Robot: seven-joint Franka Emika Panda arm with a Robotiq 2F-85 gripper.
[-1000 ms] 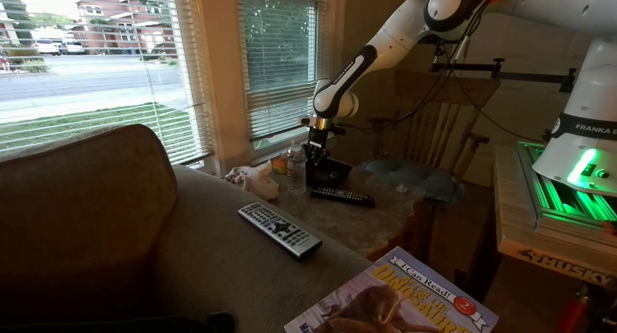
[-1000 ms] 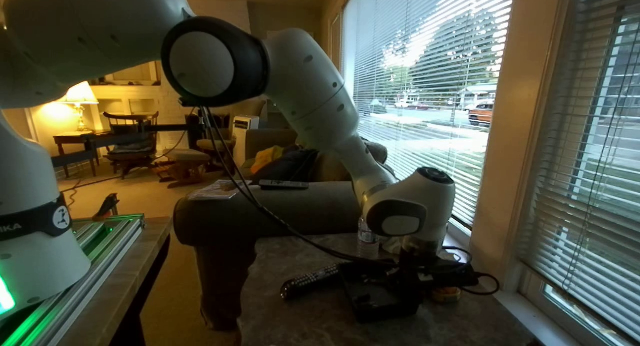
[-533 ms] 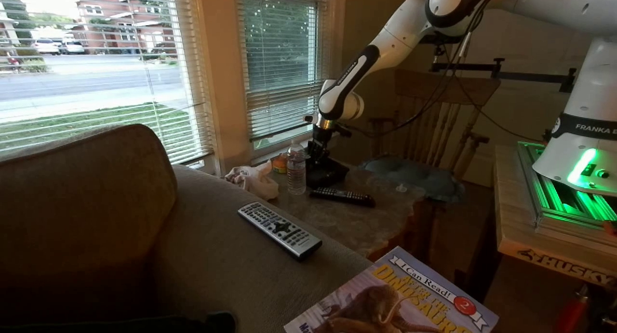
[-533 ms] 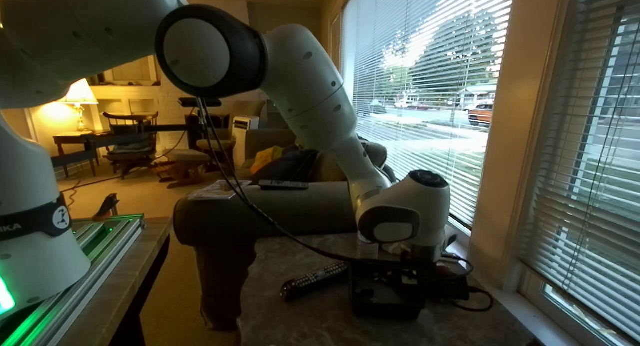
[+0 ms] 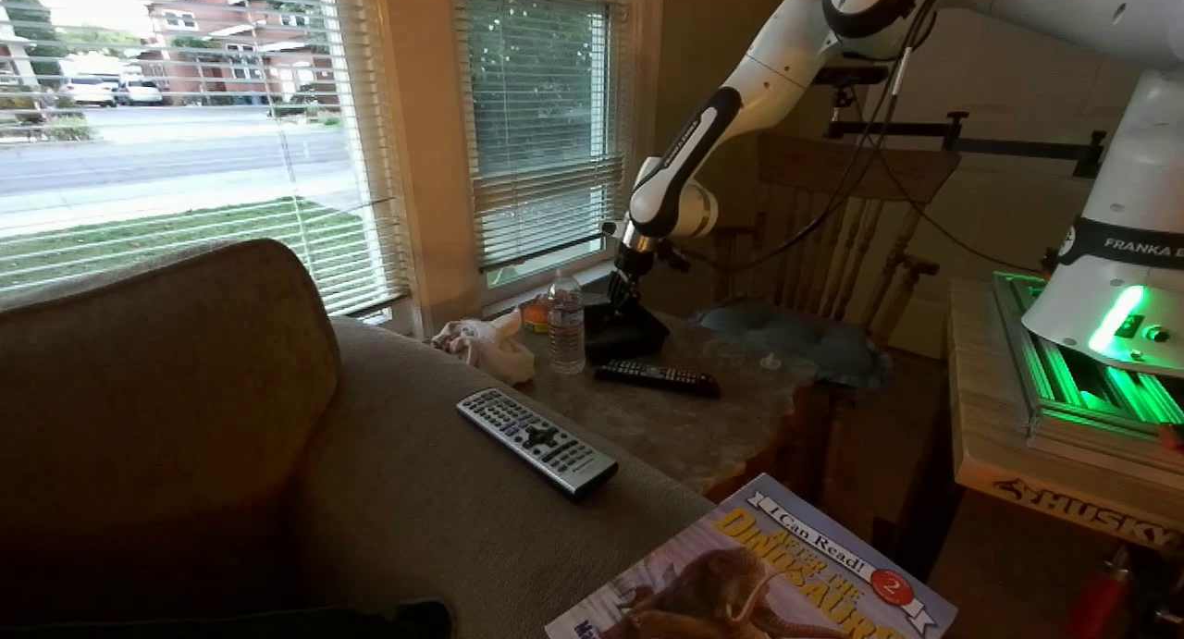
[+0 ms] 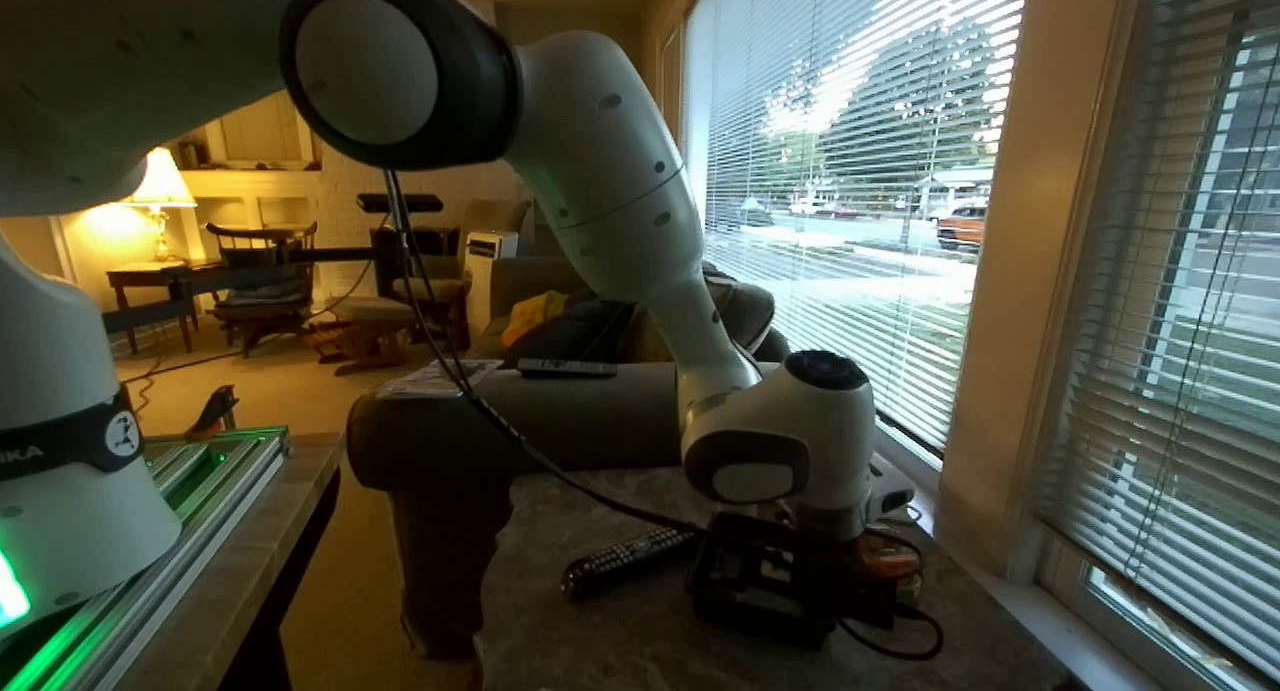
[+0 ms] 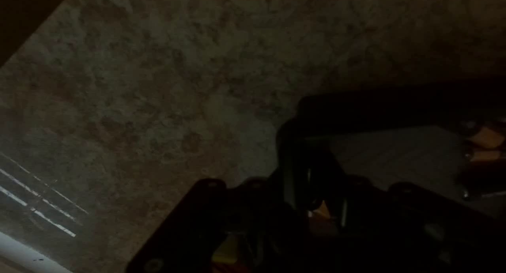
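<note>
Mottled brown stone-patterned tabletop, bearing a black rectangular open-topped tray; black two-fingered gripper, its jaws closed on the tray's wall near a corner; slim, pale-buttoned black remote control, just beside the tray.

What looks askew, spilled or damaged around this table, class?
The black tray: in the wrist view it sits askew to the edges of the table, and may be tilted, with the pincer shut on it. Nothing looks spilled or damaged.
</note>
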